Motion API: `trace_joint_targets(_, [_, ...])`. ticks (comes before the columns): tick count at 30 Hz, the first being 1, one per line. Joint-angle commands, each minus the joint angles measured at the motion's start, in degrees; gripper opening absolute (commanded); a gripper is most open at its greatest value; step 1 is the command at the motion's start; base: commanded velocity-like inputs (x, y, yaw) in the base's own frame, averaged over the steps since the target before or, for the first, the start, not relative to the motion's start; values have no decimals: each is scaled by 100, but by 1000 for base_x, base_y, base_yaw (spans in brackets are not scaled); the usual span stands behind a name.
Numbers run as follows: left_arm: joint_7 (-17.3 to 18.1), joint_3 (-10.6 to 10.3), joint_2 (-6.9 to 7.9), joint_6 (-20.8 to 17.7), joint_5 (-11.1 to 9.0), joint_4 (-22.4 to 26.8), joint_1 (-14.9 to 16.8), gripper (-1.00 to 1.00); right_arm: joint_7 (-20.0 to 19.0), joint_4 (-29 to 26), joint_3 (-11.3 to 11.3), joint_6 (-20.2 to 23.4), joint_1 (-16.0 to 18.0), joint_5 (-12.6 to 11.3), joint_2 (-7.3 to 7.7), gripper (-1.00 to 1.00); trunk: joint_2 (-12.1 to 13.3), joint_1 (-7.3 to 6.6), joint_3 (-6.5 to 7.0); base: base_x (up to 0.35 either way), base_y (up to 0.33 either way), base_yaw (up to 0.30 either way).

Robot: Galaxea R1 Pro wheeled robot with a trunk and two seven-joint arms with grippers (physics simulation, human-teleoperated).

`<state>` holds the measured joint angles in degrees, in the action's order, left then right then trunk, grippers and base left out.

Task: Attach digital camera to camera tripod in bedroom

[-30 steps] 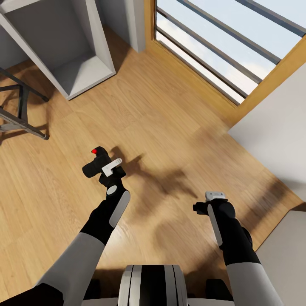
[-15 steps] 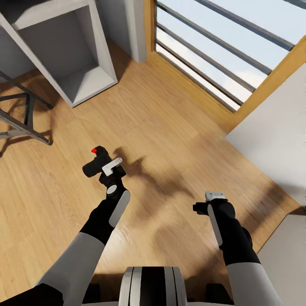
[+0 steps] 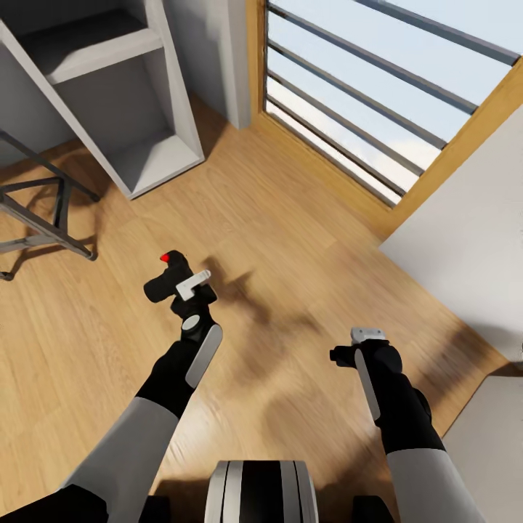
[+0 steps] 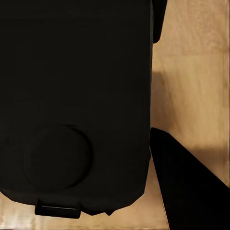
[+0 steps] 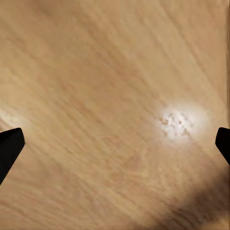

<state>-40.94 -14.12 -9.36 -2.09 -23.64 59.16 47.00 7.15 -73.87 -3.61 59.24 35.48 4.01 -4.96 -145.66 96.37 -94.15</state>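
My left gripper (image 3: 180,288) is shut on the digital camera (image 3: 161,283), a chunky black body with a red button (image 3: 166,257) on top, held above the light wood floor. In the left wrist view the camera's black body (image 4: 72,96) sits right against the lens, with one dark finger (image 4: 191,196) beside it. Silver legs with black struts and feet at the far left look like the base of the camera tripod (image 3: 43,236); its head is out of view. My right gripper (image 3: 367,335) hangs open and empty over the floor, its fingertips (image 5: 9,148) wide apart.
A white open shelf unit (image 3: 123,94) stands at the back left beside a grey pillar (image 3: 218,51). A wood-framed window (image 3: 363,109) with horizontal bars runs along the back. A white wall (image 3: 472,240) closes in at the right. Wood floor (image 3: 290,240) lies ahead.
The whole picture has shifted: shelf, tripod legs and window sit lower, so the camera moved. Both arms keep their pose, and the camera stays in the left gripper.
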Motion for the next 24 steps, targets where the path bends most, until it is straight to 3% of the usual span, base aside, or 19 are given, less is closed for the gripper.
trace_joint_targets(1, [-9,-12,3,-113,-11,33,2,-100,-20,-5,-8,26,2,38,-5,100,0,-3,20,0,0,0])
trace_joint_targets(6, [371,-7,8,-736,-154,263,2,-100,-20,-5,-8,26,2,38,-5,100,7,-16,130,0,0,0])
trace_joint_targets(8, [1472,17,84,-1822,-882,684,2,-100,-20,-5,-8,26,2,37,-5,100,10,-21,175,0,0,0])
trace_joint_targets(14, [2420,39,230,-2645,-1522,869,2,-100,-20,-5,-8,26,2,33,-5,100,18,-37,308,0,0,0])
trace_joint_targets(15, [2891,50,355,-2956,-1755,900,2,-100,-20,-5,-8,26,2,34,-5,100,19,-39,330,0,0,0])
trace_joint_targets(19, [3745,62,646,-3457,-2172,918,2,-100,-20,-5,-8,25,2,33,-5,100,24,-49,418,0,0,0])
trace_joint_targets(24, [4391,62,894,-3708,-2515,927,2,-100,-20,-5,-8,26,2,33,-5,100,30,-60,507,0,0,0])
